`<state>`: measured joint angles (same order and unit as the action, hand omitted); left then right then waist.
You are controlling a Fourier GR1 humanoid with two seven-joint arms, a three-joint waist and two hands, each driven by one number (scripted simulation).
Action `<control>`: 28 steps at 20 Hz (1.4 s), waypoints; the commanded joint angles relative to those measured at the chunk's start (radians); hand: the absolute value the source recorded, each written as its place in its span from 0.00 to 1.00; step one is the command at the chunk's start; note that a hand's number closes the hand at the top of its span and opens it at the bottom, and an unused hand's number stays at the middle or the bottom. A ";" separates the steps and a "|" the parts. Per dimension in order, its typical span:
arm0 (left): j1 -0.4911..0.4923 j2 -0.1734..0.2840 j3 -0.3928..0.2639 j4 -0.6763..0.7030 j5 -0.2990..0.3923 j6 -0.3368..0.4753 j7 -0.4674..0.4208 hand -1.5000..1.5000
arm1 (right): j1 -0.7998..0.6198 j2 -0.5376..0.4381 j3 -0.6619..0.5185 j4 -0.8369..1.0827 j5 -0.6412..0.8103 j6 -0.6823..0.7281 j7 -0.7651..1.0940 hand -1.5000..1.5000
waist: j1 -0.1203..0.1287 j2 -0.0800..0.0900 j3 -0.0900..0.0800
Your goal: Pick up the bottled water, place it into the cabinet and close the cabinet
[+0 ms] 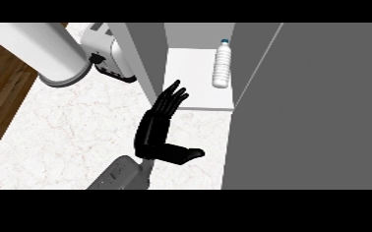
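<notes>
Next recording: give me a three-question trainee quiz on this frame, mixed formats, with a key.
1. True or false: the bottled water is already standing on the white shelf inside the cabinet.
2. Multiple choice: the left hand is A) curled round the bottle, B) open with straight fingers near the shelf's front edge, C) out of view.
3. Fill in: the silver appliance on the marble counter, left of the cabinet, is a ____.

Key: 1 true. 2 B. 3 toaster.
</notes>
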<state>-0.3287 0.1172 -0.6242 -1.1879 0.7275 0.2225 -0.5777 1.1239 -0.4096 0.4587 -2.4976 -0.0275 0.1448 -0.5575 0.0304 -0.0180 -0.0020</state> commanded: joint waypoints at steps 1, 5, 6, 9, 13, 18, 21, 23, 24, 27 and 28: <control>0.184 0.112 -0.005 -0.198 0.005 0.020 -0.008 0.00 | 0.042 -0.062 -0.028 -0.153 0.059 0.000 0.056 0.00 | 0.006 0.002 0.001; 0.321 0.218 -0.012 -0.286 0.014 -0.063 -0.056 0.00 | 0.000 -0.186 0.007 -0.132 0.147 0.093 0.053 1.00 | 0.021 0.000 -0.002; 0.319 0.270 0.016 -0.302 0.032 -0.114 -0.053 0.00 | -0.035 -0.206 0.001 -0.114 0.173 0.111 0.034 1.00 | 0.019 0.000 -0.002; 0.367 0.333 0.026 -0.345 0.030 -0.157 -0.076 0.00 | -0.098 -0.270 0.018 -0.138 0.235 0.138 0.071 1.00 | 0.032 0.000 -0.005; 0.469 0.449 0.080 -0.413 0.048 -0.218 -0.131 0.00 | -0.178 -0.291 0.057 -0.131 0.247 0.137 0.085 1.00 | 0.039 0.001 -0.005; 0.562 0.527 0.128 -0.445 0.079 -0.286 -0.174 0.00 | -0.241 -0.298 0.139 -0.218 0.224 0.103 0.191 1.00 | 0.032 0.012 -0.008; 0.610 0.614 0.192 -0.464 0.121 -0.373 -0.206 0.00 | -0.299 -0.277 0.217 -0.163 0.204 0.089 0.249 1.00 | 0.053 0.016 -0.008; 0.650 0.653 0.203 -0.488 0.129 -0.411 -0.216 0.00 | -0.342 -0.271 0.246 -0.152 0.185 0.079 0.313 1.00 | 0.065 0.019 -0.008; 0.668 0.647 0.190 -0.489 0.118 -0.426 -0.231 0.00 | -0.367 -0.267 0.257 -0.173 0.161 0.076 0.350 1.00 | 0.067 0.023 -0.008; 0.677 0.687 0.227 -0.472 0.127 -0.468 -0.248 0.00 | -0.461 -0.249 0.286 -0.136 0.122 0.081 0.417 1.00 | 0.085 0.032 -0.009; 0.674 0.691 0.224 -0.499 0.127 -0.470 -0.240 0.00 | -0.519 -0.250 0.277 -0.103 0.126 0.095 0.427 1.00 | 0.095 0.034 -0.008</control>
<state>0.3150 0.7639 -0.4235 -1.6661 0.8462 -0.1974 -0.8001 0.7091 -0.6404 0.6584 -2.5035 0.0361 0.1903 -0.2939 0.1013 0.0074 -0.0101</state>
